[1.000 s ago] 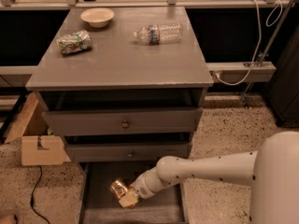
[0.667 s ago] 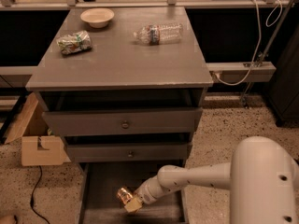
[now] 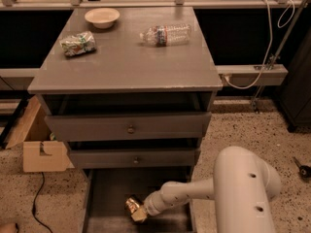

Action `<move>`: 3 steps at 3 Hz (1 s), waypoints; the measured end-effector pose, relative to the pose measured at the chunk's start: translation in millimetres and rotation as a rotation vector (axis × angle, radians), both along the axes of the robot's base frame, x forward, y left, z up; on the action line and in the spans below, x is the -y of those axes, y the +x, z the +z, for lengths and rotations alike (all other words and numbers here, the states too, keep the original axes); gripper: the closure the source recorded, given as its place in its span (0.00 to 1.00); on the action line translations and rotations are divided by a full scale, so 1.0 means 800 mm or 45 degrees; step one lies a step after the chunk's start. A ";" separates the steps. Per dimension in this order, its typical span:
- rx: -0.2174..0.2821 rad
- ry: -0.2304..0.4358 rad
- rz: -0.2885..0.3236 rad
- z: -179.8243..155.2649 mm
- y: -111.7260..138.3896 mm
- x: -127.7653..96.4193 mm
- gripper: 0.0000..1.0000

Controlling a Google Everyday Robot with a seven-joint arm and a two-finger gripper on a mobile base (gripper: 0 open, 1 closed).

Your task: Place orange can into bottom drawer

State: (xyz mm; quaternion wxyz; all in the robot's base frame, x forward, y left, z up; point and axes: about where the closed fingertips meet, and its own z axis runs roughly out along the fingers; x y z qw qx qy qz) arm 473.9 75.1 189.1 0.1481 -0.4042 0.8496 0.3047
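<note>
Right, placing step, nearly done. At the foot of the grey cabinet [image 3: 126, 67] the bottom drawer [image 3: 109, 188] is pulled out, and the gripper [image 3: 140, 212] is reached down into it w/ its claw opening to release the orange can [image 3: 131, 205]. The can sits low over the drawer floor, near the middle front; can't tell if it's touching down.

Next move, I'd judge: lower a touch if needed, finish spreading the claw, lift the arm straight up w/o knocking the can or the drawer walls.

Containers:
- Bottom drawer: only the can and gripper seen inside.
- The 2 upper drawers [image 3: 129, 126] of the cabinet: fronts in, contents hidden.
- Bowl [image 3: 102, 17] at the back of the cabinet top: looks to hold nothing.
- Cardboard box [image 3: 41, 154] beside the cabinet, opp. side from the arm: contents not visible.
</note>
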 end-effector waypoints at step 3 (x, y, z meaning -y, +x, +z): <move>0.028 -0.033 -0.130 -0.054 0.043 0.026 0.00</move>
